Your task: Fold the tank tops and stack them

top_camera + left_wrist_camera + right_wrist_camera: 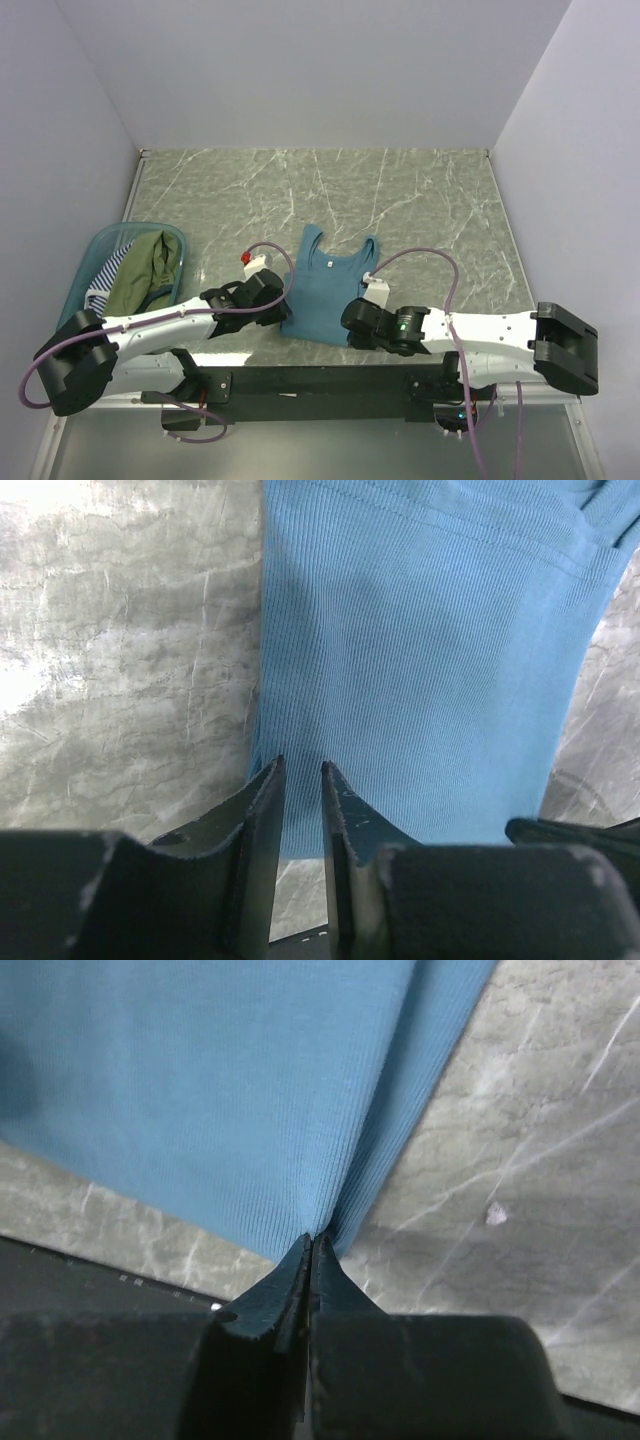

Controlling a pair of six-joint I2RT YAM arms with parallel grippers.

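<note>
The right gripper (312,1240) clamps the teal top (325,290) at its hem; the left gripper (300,770) is narrowly parted there. A tub (100,240) at the left edge of the tabletop (420,200) holds the olive top (140,275) and the striped top (108,272).

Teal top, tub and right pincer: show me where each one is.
teal top (325,285), top view, middle of its body.
tub (92,252), top view, left wall.
right pincer (312,1240), right wrist view, between its shut tips.
</note>
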